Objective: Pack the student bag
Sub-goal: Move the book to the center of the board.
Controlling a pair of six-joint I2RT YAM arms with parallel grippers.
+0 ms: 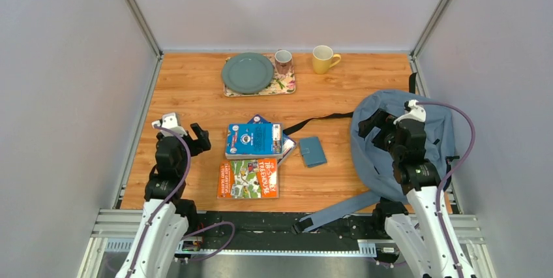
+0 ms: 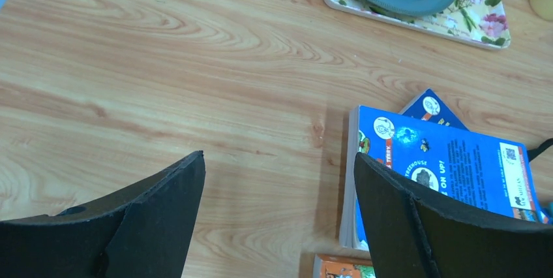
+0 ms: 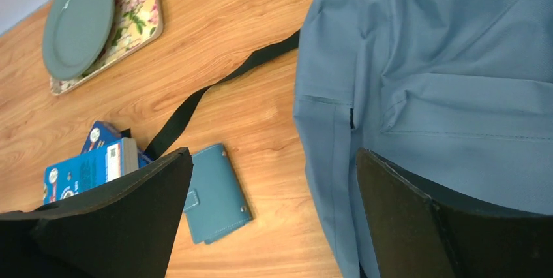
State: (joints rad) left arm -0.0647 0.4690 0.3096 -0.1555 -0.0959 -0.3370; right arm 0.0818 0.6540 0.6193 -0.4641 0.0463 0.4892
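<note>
Your right tool (image 3: 274, 153) hangs spread wide over the student bag (image 3: 430, 62), holding nothing; your left tool (image 2: 279, 157), well apart from it, gapes empty too.

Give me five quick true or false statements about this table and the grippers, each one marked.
1. The plate sits on the floral tray. True.
2. The yellow mug stands on that tray. False: it stands on the table, right of the tray.
3. The left gripper and right gripper are both open and empty. True.
4. The books are inside the bag. False: they lie on the table, left of it.
5. The teal case lies between books and bag. True.
</note>
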